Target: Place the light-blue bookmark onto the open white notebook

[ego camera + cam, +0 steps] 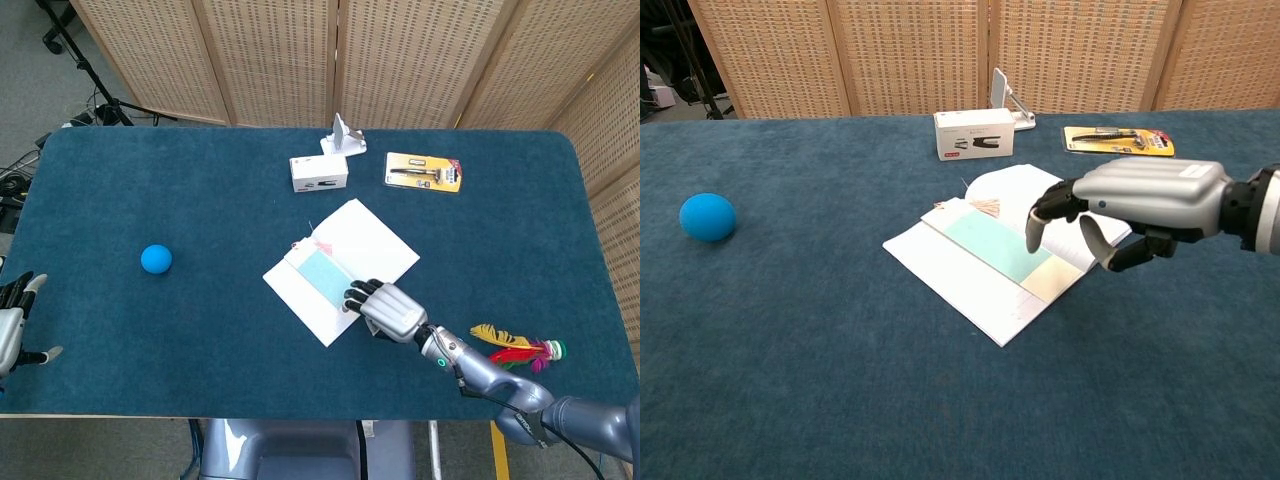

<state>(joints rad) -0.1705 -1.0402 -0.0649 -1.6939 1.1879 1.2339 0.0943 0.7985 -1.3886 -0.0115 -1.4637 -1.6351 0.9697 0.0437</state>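
The open white notebook (375, 240) (950, 270) lies at an angle in the middle of the blue table. On its pages lies the light-blue bookmark (322, 270) (990, 248), its pink tassel at the far end and a tan strip at the near end. My right hand (385, 308) (1130, 200) hovers over the notebook's near right corner, fingers bent downward and apart from the thumb, holding nothing. My left hand (12, 325) sits at the table's left edge with fingers spread and shows only in the head view.
A blue ball (155, 259) (708, 217) rests at the left. Behind the notebook stand a white box (318, 173) (974, 134), a phone stand (345, 135) and a yellow tool package (424, 171) (1118, 141). A feathered shuttlecock (520, 350) lies near the right front.
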